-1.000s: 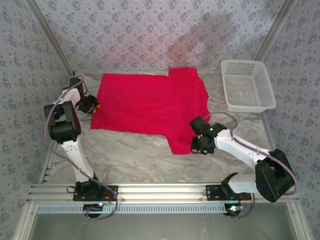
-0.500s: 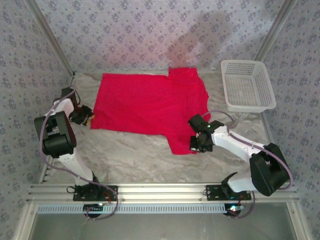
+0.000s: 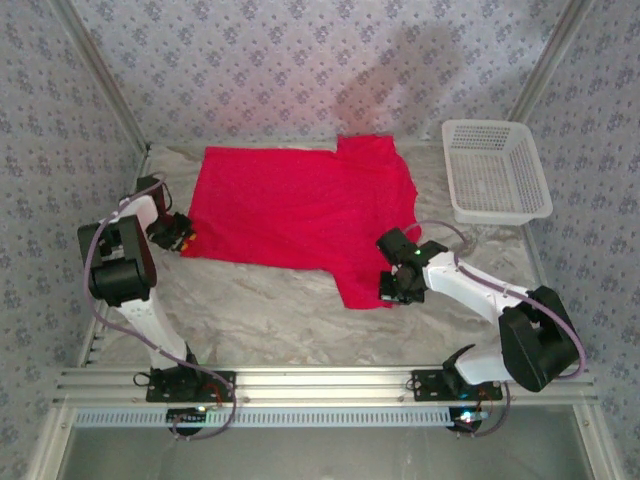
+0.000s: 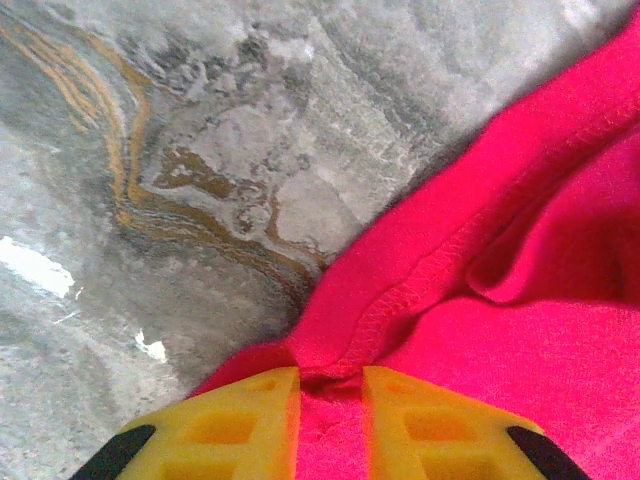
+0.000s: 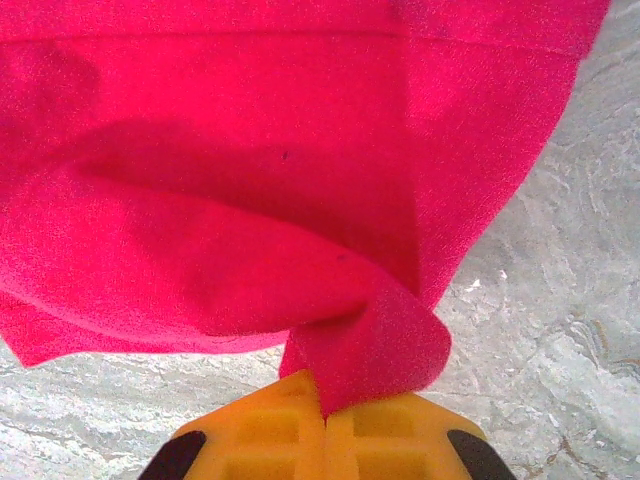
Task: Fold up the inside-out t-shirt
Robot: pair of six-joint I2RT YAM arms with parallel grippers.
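My right end effector clamps the bright red cloth t-shirt; I cannot tell if my left end effector truly grips its nine-o'clock hem, which could slip free.

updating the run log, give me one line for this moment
t-shirt: spread flat, unfolded | left gripper: part open at hem | right gripper: shut on near corner

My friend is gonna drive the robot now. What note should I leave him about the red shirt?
Left gripper: part open over the stitched edge of the t-shirt at its near-left corner.
Right gripper: shut on a pinch of cloth at the near-right edge.
The t-shirt lies spread flat on the table; a white basket stands at the far right.
Done: only the right side gripped.
Left: no fold made yet, so all the folding.
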